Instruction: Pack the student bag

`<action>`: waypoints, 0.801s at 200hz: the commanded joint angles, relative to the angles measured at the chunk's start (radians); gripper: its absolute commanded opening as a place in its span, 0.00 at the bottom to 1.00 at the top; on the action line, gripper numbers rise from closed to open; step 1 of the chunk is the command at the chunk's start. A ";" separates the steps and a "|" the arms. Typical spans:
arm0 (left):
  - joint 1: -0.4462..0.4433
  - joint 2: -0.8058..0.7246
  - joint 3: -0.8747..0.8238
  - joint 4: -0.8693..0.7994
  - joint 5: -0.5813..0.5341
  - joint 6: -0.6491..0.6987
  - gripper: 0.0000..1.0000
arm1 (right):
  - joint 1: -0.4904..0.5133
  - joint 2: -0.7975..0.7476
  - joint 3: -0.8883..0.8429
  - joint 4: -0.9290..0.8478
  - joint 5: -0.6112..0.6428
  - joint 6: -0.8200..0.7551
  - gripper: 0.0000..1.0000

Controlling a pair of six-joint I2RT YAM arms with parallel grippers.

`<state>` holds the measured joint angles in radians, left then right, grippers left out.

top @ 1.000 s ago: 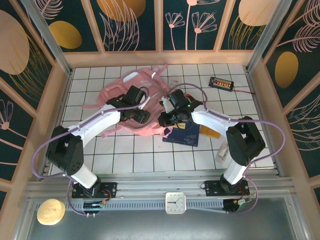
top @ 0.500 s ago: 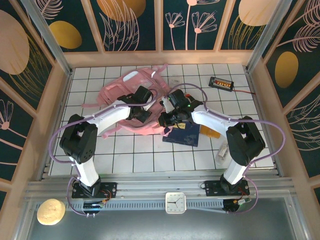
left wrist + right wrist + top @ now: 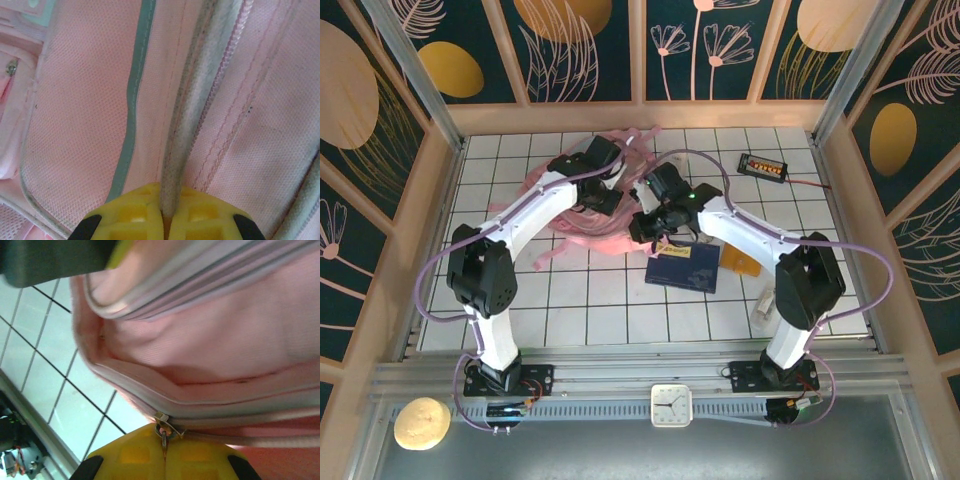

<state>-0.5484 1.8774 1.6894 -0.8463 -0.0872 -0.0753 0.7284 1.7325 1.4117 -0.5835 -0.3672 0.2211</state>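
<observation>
Robot test cell, lab-type: white-tiled desk (image 3: pixel 590 300) boxed by floral-print panels (image 3: pixel 585 60), aluminium-framed; robot arms (image 3: pixel 525 222) bolted to front rail (image 3: pixel 620 377)

Rear overhead view onto table (image 3: pixel 590 310); both wrist views tight on the student bag (image 3: pixel 75 125)

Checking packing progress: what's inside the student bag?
Contents can't be seen: pink fabric of the student bag covers its interior. The blue book lies outside it on the table.
</observation>
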 commanded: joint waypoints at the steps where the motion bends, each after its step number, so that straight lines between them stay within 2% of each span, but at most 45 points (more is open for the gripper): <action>1: -0.002 0.037 0.110 0.000 0.014 -0.101 0.00 | 0.082 0.041 0.066 -0.057 -0.070 0.059 0.00; 50: -0.001 0.078 0.205 -0.014 0.110 -0.214 0.00 | 0.151 0.113 0.058 0.142 -0.111 0.199 0.00; 85: -0.002 0.052 0.191 -0.043 0.132 -0.215 0.00 | 0.135 0.004 -0.148 0.519 -0.072 0.372 0.00; 96: -0.002 0.033 0.166 -0.034 0.135 -0.197 0.00 | 0.123 0.001 -0.169 0.574 -0.113 0.403 0.16; 102: -0.002 0.020 0.147 -0.027 0.143 -0.180 0.00 | 0.118 0.009 -0.158 0.558 -0.131 0.403 0.28; 108: -0.002 0.006 0.125 -0.004 0.138 -0.171 0.00 | 0.118 0.012 -0.140 0.520 -0.131 0.388 0.36; 130: -0.002 -0.025 0.072 0.009 0.102 -0.101 0.00 | 0.109 -0.041 -0.140 0.377 -0.103 0.348 0.54; 160: -0.002 -0.082 0.004 0.030 0.068 -0.011 0.00 | 0.029 -0.227 -0.233 0.265 -0.075 0.366 0.66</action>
<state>-0.5289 1.8904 1.7264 -0.8726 -0.0444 -0.1551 0.8173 1.6814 1.2274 -0.2356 -0.4404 0.5777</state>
